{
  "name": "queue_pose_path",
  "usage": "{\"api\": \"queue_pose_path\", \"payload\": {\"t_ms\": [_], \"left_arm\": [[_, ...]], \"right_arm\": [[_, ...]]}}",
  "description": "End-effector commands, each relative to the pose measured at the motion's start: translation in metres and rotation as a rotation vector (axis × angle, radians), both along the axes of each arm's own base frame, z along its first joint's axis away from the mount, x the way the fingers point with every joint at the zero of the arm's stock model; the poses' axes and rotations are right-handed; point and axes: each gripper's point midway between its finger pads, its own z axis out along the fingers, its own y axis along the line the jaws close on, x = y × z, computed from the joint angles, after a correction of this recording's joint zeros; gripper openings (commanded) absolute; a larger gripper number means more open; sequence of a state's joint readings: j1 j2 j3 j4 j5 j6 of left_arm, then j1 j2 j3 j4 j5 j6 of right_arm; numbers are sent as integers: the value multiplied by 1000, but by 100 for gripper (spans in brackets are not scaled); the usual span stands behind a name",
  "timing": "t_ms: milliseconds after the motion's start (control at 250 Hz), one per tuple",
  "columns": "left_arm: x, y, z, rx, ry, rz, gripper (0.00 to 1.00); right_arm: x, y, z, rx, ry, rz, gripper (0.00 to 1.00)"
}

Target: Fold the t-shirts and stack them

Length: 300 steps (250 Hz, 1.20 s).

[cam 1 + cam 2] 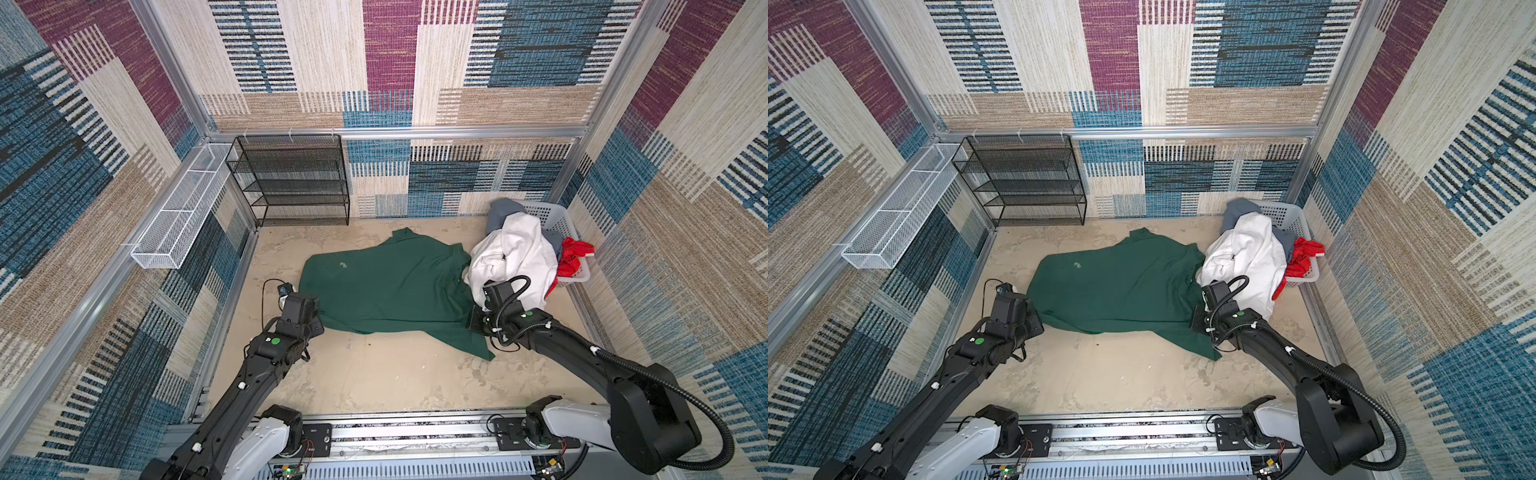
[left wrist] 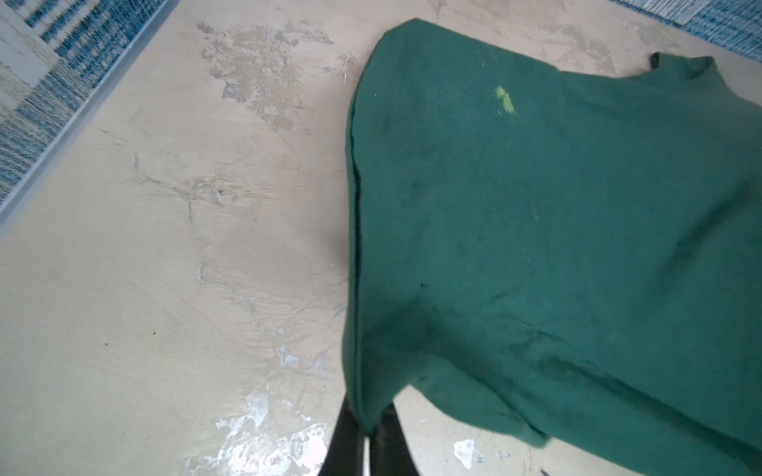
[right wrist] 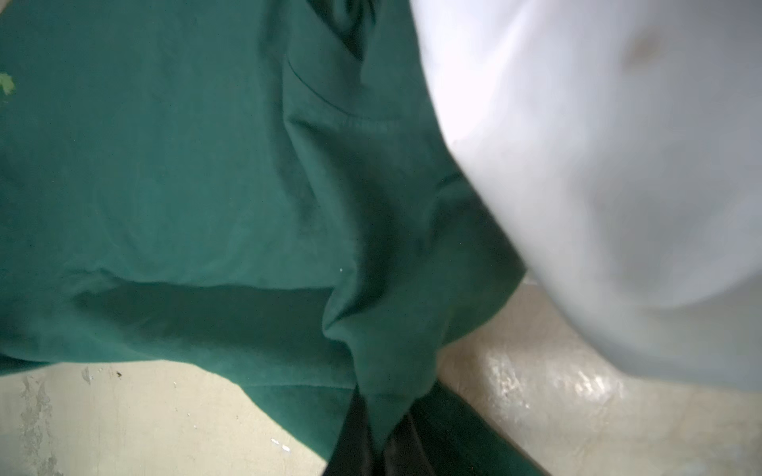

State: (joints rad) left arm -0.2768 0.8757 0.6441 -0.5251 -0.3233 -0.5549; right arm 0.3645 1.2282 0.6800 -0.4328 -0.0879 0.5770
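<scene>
The green t-shirt [image 1: 390, 286] is lying spread on the worktop [image 1: 374, 374], left jaws and right jaws each clenching cloth at opposite ends.

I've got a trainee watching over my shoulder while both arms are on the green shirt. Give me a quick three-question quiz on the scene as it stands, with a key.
1. True or false: the left gripper and the right gripper are each shut on an edge of the green t-shirt.
2. Pick one. The white t-shirt is: A) folded flat, B) heaped on the basket and hanging over its rim, C) held up in the air.
3. Short answer: which gripper holds the cloth on the basket's side?

Key: 1 true; 2 B; 3 the right gripper.
</scene>
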Motion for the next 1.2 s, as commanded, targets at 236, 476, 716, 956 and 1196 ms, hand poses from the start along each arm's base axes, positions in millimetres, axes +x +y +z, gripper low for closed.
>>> {"api": "queue_pose_path", "payload": {"t_ms": [236, 476, 716, 956, 1196], "left_arm": [[-31, 38, 16, 28, -68, 150, 0], [-52, 47, -10, 5, -28, 213, 0], [-53, 46, -18, -15, -11, 224, 28], [-49, 42, 20, -68, -158, 200, 96], [-13, 31, 31, -40, -204, 133, 99]], "right_arm": [[9, -5, 43, -46, -31, 7, 0], [-6, -7, 32, -45, 26, 3, 0], [-20, -6, 14, -26, 85, 16, 49], [25, 7, 52, -10, -46, 33, 99], [151, 33, 78, -36, -216, 98, 98]]}}
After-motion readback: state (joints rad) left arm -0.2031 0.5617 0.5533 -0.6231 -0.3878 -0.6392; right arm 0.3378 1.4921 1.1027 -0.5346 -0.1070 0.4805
